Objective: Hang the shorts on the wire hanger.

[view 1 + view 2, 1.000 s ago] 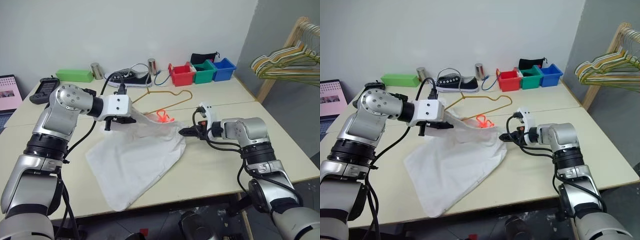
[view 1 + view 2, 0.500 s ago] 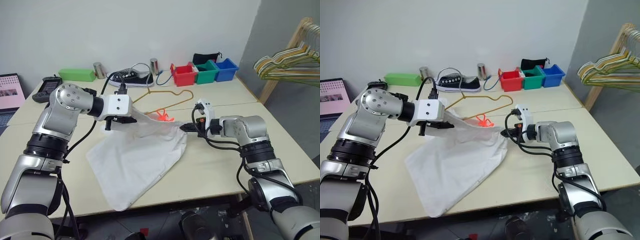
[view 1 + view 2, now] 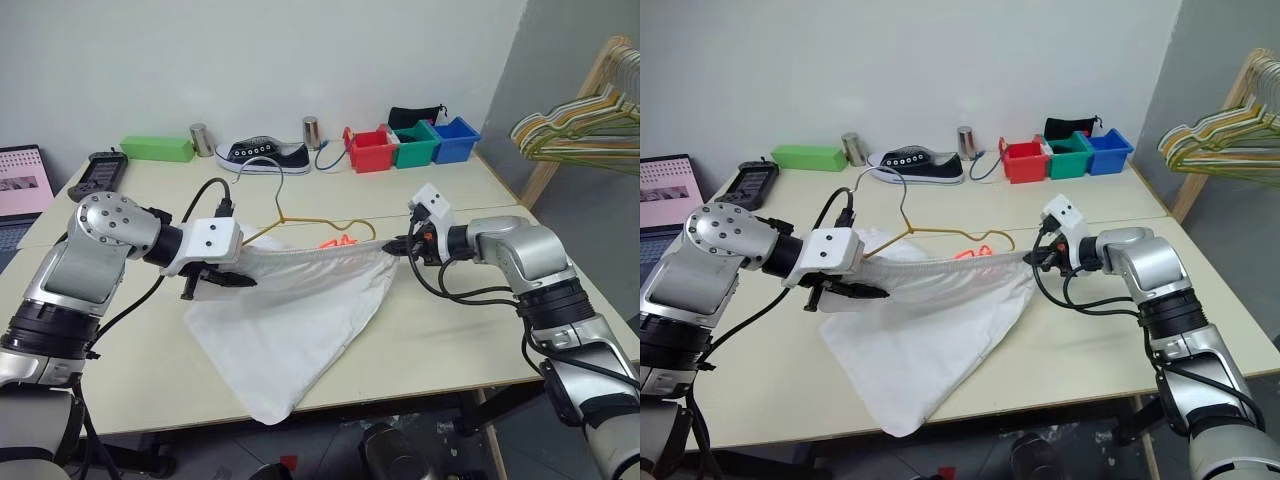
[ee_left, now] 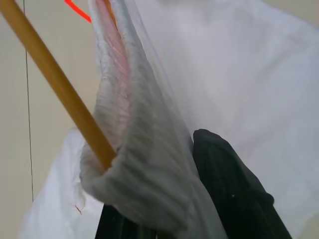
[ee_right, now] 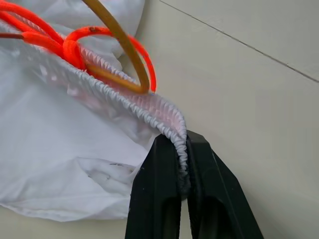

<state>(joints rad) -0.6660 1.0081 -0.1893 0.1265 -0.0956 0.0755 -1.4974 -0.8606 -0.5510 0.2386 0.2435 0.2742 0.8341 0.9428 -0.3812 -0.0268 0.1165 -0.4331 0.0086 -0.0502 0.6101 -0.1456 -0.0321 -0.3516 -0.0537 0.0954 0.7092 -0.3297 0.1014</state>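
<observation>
The shorts [image 3: 300, 320], thin white cloth gone nearly see-through where it is pulled tight, hang stretched between the two arms above the pale tabletop [image 3: 470, 330], the gathered ribbed waistband drawn into a taut line and the loose legs drooping to a point near the table's front edge. The left gripper [image 3: 222, 283] pinches one end of the waistband between its black fingers [image 4: 234, 199], the bunched elastic folded over them in soft ridges. The right gripper [image 5: 182, 199] is pressed together on the other end, its two smooth black fingers clamping the crinkled hem edge. The wire hanger [image 3: 300, 222], a thin yellowish-tan rod with a curved hook, sits along the top of the waistband; one bent corner of it lies inside the stretched band just beside the right gripper, and at the left end the rod runs into the fold of cloth, though how far the frame is truly threaded through the shorts is hard to judge. The bright orange-red drawstring [image 5: 75, 42], a round glossy cord, loops around the hanger's corner. At the table's back stand a black sneaker [image 3: 262, 156] and red, green and blue bins [image 3: 410, 143].
</observation>
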